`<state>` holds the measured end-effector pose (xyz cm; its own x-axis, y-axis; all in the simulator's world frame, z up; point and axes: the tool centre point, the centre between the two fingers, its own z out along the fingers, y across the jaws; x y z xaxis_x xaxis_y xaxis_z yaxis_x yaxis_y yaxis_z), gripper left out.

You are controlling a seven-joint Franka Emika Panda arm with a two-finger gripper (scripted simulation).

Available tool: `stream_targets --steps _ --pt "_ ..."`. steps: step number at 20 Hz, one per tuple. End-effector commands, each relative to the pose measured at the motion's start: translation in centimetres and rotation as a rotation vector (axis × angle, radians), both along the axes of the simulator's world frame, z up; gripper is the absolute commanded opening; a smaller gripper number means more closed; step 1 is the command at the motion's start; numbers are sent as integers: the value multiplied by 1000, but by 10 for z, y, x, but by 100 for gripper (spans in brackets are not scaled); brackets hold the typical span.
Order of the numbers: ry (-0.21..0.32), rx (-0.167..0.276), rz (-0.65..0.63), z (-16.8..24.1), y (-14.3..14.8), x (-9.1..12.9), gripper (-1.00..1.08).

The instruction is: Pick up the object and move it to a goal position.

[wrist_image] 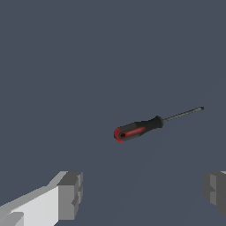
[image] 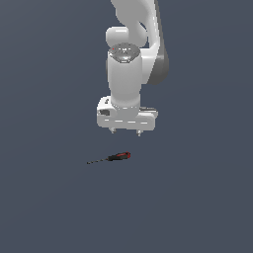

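The object, a tiny screwdriver point(image: 114, 157) with a red-and-black handle and a thin dark shaft, lies flat on the dark grey floor, its shaft pointing toward the exterior view's left. My gripper point(image: 126, 132) hangs above it, a little to the exterior view's right of its middle, fingers pointing down and spread wide apart with nothing between them. In the wrist view the screwdriver point(wrist_image: 139, 128) lies beyond the two grey fingertips point(wrist_image: 70, 194), apart from both.
The white arm point(image: 131, 59) rises behind the gripper. A plain dark grey floor point(image: 197, 197) fills the remainder of both views.
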<state>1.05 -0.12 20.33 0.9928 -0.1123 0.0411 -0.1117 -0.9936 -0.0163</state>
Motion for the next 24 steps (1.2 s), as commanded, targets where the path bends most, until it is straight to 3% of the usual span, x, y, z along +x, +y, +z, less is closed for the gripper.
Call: stream_targets --steps 1,24 --pt "3 5 -46 -5 -3 2 100" --pt "44 33 -754 -85 -48 21 100"
